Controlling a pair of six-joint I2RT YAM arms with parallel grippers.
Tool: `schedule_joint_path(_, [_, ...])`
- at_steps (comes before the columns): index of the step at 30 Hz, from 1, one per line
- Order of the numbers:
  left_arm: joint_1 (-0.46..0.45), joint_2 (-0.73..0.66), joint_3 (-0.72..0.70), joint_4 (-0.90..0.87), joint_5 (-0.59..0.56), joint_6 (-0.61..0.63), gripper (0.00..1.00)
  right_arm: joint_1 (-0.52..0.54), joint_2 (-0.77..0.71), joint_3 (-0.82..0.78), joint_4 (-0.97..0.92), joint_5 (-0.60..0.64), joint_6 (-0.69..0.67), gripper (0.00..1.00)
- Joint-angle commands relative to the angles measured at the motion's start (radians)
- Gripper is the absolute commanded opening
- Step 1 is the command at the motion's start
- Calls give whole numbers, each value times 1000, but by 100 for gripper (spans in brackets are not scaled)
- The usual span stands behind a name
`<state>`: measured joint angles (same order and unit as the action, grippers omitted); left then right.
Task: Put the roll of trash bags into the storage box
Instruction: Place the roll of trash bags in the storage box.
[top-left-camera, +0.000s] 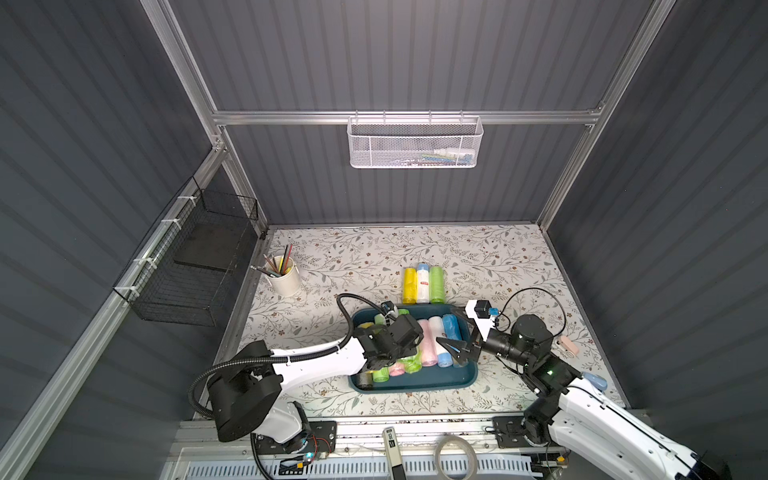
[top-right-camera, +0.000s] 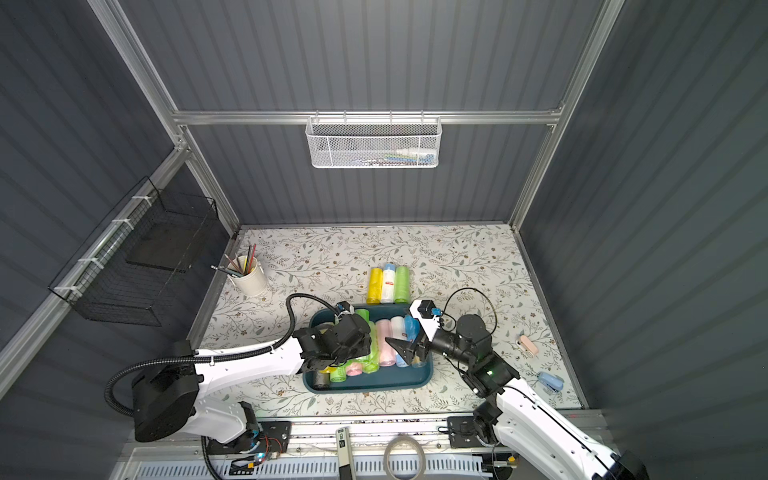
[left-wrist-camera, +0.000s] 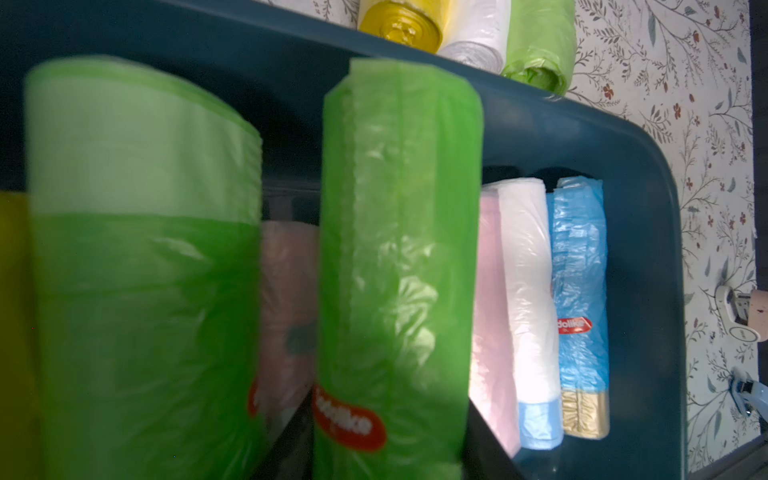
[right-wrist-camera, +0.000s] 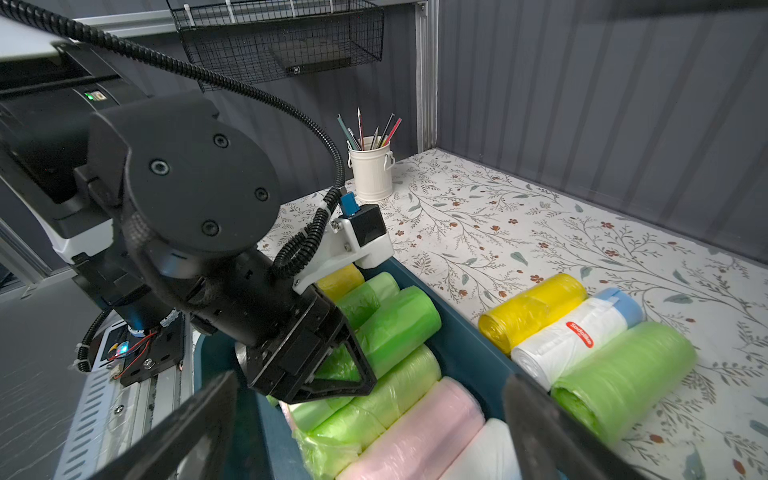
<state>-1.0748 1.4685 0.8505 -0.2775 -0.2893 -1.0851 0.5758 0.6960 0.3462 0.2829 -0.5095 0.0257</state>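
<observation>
Left wrist view: the left gripper (left-wrist-camera: 390, 436) is clamped across the barrel of a bright green roll of trash bags (left-wrist-camera: 399, 249), close to its red label. The teal storage box (left-wrist-camera: 648, 249) lies directly beneath. Other rolls already in the box lie under the held one and to either side of it.

Made of thin film wound tight, the roll looks light, a little squashy and slick. A hold across the middle of the barrel, rather than at the ends, seems safest against slipping.

In a top view, the right gripper (top-left-camera: 444, 325) hangs with jaws spread wide and empty over the blue rolls (top-left-camera: 445, 359) at the box's other end. Beyond the box from both grippers, three loose rolls (top-left-camera: 422, 284) wait on the desk (top-left-camera: 519, 266).
</observation>
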Motion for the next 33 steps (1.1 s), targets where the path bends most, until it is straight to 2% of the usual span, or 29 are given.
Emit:
schedule_joint_path(1, [-7, 18, 42, -36, -34, 8, 45, 4, -3, -6, 14, -11, 8, 99])
schedule_joint_path(33, [-10, -24, 53, -77, -55, 19, 50, 4, -7, -6, 13, -11, 9, 99])
